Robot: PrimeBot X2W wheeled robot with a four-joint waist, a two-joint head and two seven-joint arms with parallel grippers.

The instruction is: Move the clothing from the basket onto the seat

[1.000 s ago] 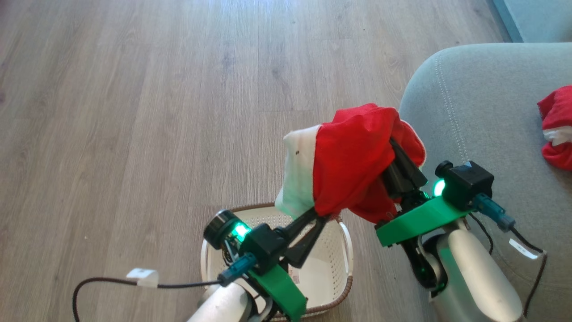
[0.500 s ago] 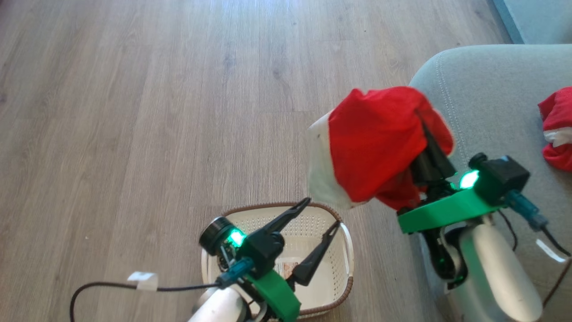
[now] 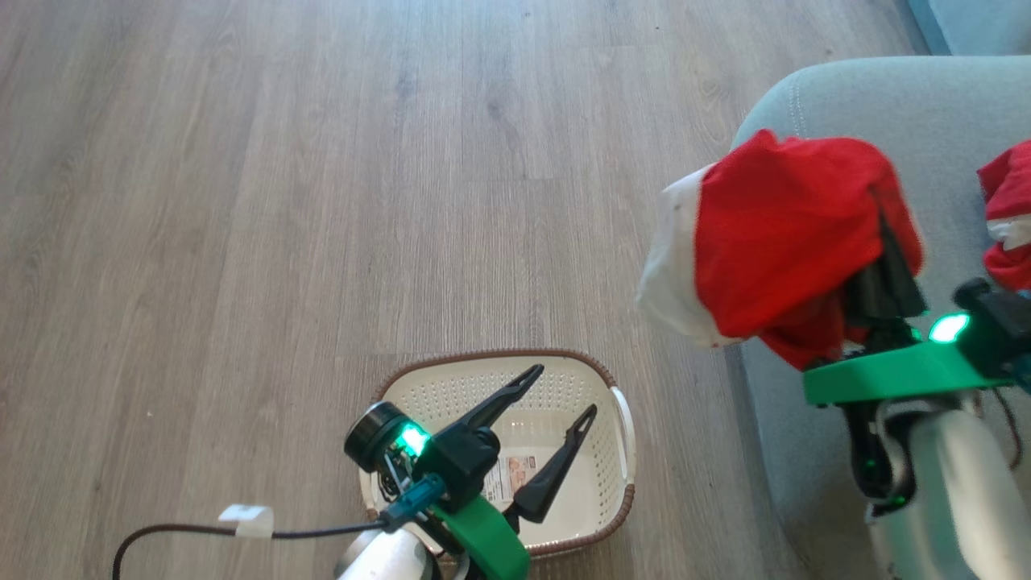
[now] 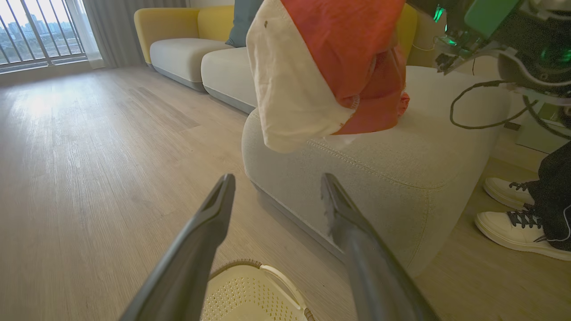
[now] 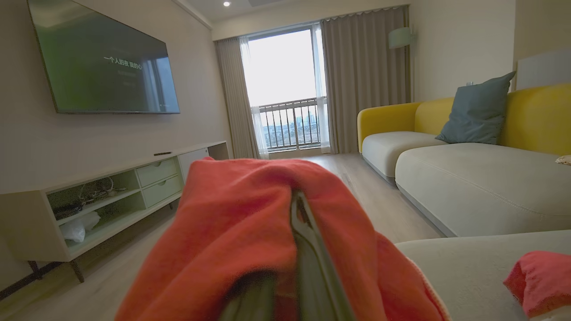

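Observation:
My right gripper (image 3: 882,242) is shut on a red garment (image 3: 773,242) with a white band, which drapes over its fingers (image 5: 308,249). The garment hangs above the left edge of the grey-green seat (image 3: 846,105). In the left wrist view the garment (image 4: 339,58) dangles just over the seat (image 4: 379,178). A second red garment (image 3: 1007,217) lies on the seat at the far right. My left gripper (image 3: 564,392) is open over the cream basket (image 3: 419,387), holding nothing. The basket's bare floor shows a label sticker (image 3: 515,471).
Wooden floor surrounds the basket. A person's white shoes (image 4: 513,223) stand beside the seat. A yellow and pale sofa (image 5: 446,169) with a blue cushion lies beyond. A TV cabinet (image 5: 111,196) lines the left wall.
The left gripper has let go of the garment's lower edge, opened and sunk toward the basket. My right arm has carried the garment rightward from above the basket to the seat's edge.

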